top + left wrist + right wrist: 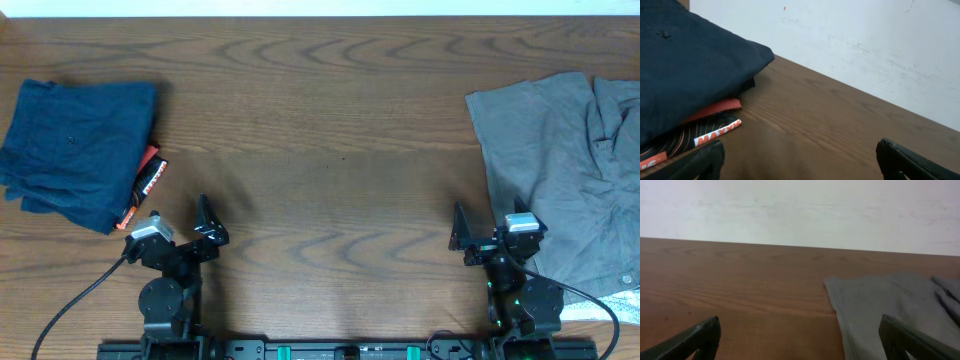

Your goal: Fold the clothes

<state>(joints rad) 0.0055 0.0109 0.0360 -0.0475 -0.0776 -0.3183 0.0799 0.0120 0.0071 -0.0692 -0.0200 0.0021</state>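
Navy shorts (75,150) sit in a soft, slightly lumpy folded stack at the upper left of the overhead frame. They're lying on a printed orange-black-white item (148,185) with lettering on it. Rumpled grey garments (560,170) sprawl along the right edge. It's all on a wood-grain table (330,120). The left gripper (802,160) and right gripper (800,337) sit near the bottom of the frame, dark fingers spread wide, nothing held.

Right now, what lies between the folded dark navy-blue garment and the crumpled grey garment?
Only bare brown wooden table, as the overhead view shows. An orange-and-black printed item peeks from under the dark navy-blue garment.
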